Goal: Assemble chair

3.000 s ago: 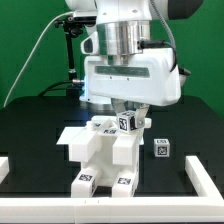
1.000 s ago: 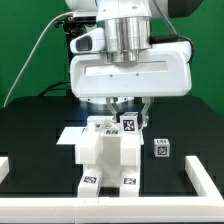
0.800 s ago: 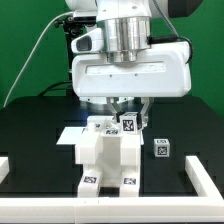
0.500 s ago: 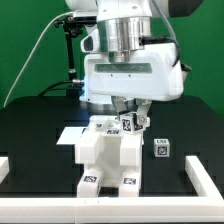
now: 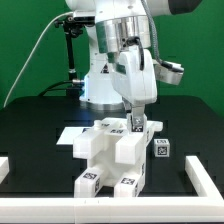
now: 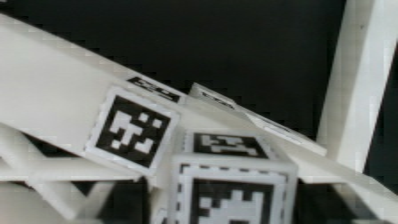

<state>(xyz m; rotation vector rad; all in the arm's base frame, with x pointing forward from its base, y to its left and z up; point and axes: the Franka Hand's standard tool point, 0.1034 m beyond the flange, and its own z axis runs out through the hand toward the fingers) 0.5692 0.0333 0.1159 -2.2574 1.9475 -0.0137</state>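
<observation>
Chair (image 5: 112,160) beneath gripper (image 5: 136,124)

no readable text, only square tags (image 6: 135,127) on chair (image 5: 112,155)

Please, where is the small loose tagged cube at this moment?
In the exterior view, the small cube sits alone on the black table, to the right of the chair assembly, near the white border frame.

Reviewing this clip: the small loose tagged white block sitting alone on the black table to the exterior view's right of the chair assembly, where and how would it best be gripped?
Probably from straight above, fingers closing on two opposite upright sides of the small block. It sits flat on the table by itself, apart from the chair assembly, so its sides look free, and its blocky shape offers parallel faces.
</observation>
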